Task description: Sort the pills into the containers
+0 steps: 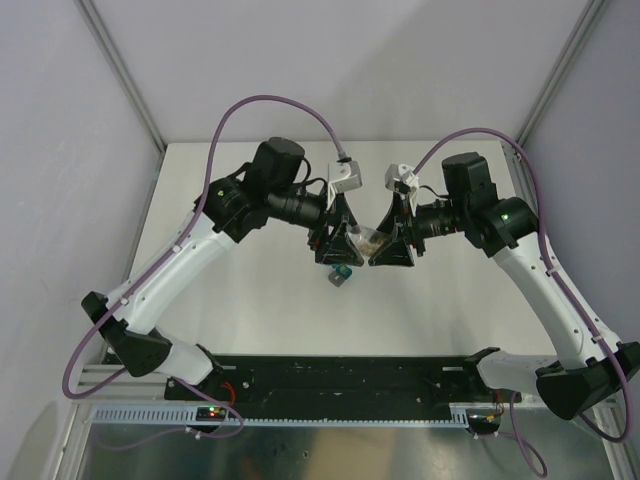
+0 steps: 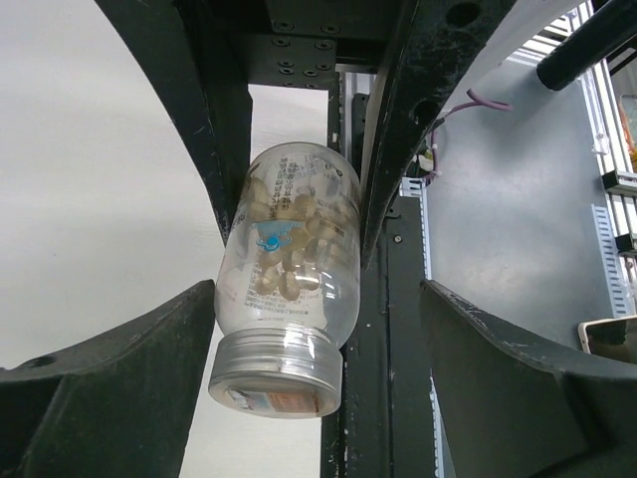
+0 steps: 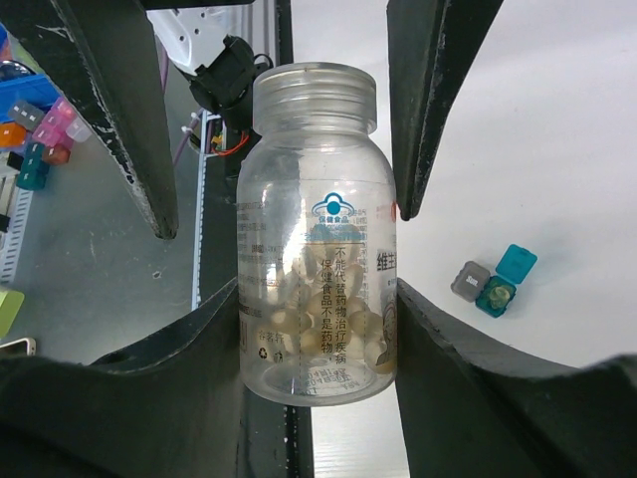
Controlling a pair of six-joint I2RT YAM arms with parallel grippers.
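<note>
A clear bottle (image 1: 366,241) of pale pills (image 3: 328,309) hangs in the air between both arms, above the middle of the table. My right gripper (image 3: 318,329) is shut on the bottle's (image 3: 317,229) lower body. My left gripper (image 2: 318,339) stands open around the cap end. The silver cap (image 2: 277,373) sits beside the left finger (image 2: 149,368), and the right finger (image 2: 508,378) is well clear of it. One of the containers, a teal box (image 3: 490,284) with its teal flap open, lies on the table below (image 1: 340,274). Something pale lies inside the box.
Several small coloured boxes (image 3: 35,139) lie off the table beyond its edge. The metal rail (image 1: 340,400) with both arm bases runs along the near edge. Grey walls close in the left, right and back of the white table (image 1: 250,320).
</note>
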